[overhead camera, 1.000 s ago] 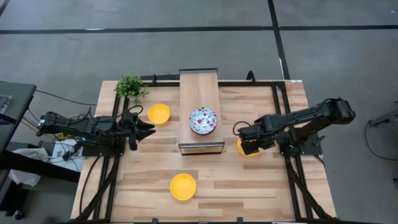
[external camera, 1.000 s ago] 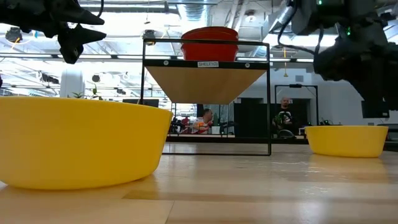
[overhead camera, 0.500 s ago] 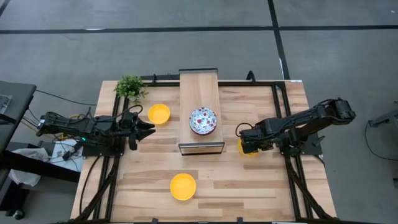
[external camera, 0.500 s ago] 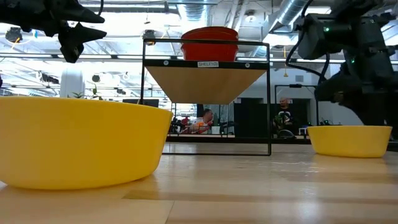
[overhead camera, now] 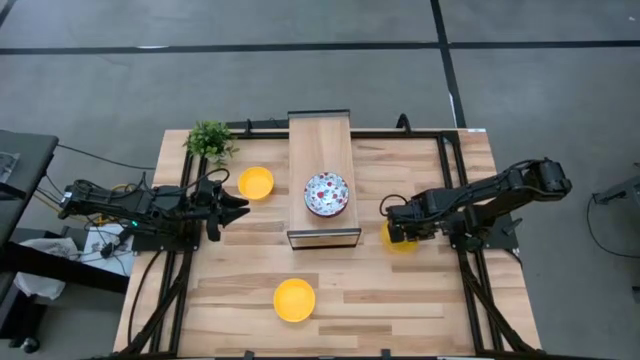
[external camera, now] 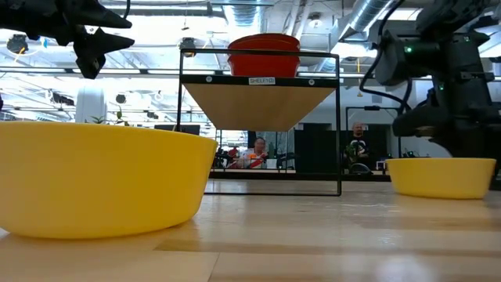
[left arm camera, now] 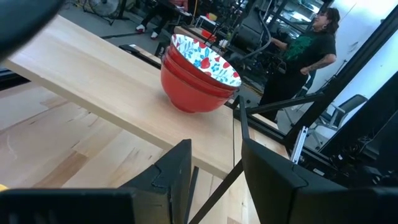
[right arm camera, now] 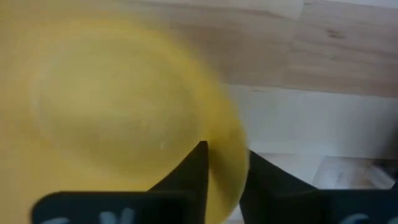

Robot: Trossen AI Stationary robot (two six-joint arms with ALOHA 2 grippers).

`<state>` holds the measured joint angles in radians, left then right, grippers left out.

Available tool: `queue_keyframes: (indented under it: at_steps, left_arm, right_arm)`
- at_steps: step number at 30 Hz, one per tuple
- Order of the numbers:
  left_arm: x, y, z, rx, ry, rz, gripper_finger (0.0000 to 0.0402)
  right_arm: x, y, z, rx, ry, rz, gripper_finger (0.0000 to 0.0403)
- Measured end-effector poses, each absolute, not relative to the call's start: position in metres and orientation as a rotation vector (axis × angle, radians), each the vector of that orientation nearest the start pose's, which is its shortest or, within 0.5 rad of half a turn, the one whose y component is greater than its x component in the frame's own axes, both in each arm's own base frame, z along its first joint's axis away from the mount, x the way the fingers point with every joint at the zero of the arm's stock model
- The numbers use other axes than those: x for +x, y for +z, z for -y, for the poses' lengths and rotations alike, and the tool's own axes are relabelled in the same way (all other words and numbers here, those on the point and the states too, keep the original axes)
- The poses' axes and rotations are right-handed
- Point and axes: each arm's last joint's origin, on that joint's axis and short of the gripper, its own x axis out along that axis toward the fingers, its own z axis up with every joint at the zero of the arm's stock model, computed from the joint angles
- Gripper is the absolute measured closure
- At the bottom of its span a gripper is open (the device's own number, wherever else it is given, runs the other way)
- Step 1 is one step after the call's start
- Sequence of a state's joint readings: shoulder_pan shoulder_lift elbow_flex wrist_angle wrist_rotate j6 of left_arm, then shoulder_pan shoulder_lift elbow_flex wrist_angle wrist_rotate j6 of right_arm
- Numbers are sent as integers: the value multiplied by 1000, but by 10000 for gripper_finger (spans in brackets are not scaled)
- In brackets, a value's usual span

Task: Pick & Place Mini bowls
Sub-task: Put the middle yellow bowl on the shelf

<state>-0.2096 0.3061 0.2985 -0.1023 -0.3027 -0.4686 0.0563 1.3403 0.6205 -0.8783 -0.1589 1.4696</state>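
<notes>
A yellow mini bowl [overhead camera: 402,240] stands on the table right of the raised wooden shelf [overhead camera: 320,140], and my right gripper [overhead camera: 399,228] is closing on its rim. In the low view this bowl [external camera: 438,177] rests on its base. A stack of mini bowls [overhead camera: 327,194], red outside and flowered inside, sits on the shelf. Two more yellow bowls stand free: one [overhead camera: 255,183] left of the shelf, one [overhead camera: 294,300] near the front edge. My left gripper [overhead camera: 236,204] hovers open above the table beside the left bowl, touching nothing. My right gripper has the yellow bowl's rim [right arm camera: 229,163] between its two fingers, one finger [right arm camera: 194,167] inside the bowl and the other [right arm camera: 268,179] outside. The fingers come from above, slanting down from the table's right side. The bowl stands upright with its base on the table.
A small green potted plant [overhead camera: 210,140] stands at the far left corner. The shelf's black frame [external camera: 338,125] rises between the two arms. People [left arm camera: 314,56] stand in the room beyond the table.
My right gripper has come down onto the yellow bowl right of the shelf. The bowl stays on the table.
</notes>
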Motion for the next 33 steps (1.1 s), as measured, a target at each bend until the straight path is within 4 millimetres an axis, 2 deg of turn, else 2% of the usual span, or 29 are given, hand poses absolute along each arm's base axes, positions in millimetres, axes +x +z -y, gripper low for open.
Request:
queue_keyframes:
  at_steps: [5, 9, 15, 20, 25, 28, 33]
  left_arm:
    - [108, 231, 14, -442, 115, -77, 262]
    - [108, 231, 14, -442, 115, -76, 262]
    - [108, 232, 14, -444, 113, -69, 262]
    - [108, 233, 14, -445, 112, -64, 262]
    - [108, 233, 14, -446, 111, -62, 262]
    - [108, 233, 14, -446, 111, -61, 262]
    - [108, 234, 14, -448, 108, -53, 262]
  right_arm:
    - [180, 149, -15, 1195, -1025, -1416, 395]
    - [180, 153, -16, 1200, -1018, -1454, 393]
    - [180, 177, -16, 1103, -1020, -1576, 401]
    - [184, 213, -16, 1007, -1002, -1645, 402]
    - [192, 260, -14, 962, -929, -1643, 402]
    - [197, 290, -10, 952, -895, -1581, 402]
    - [201, 340, 3, 996, -759, -1382, 403]
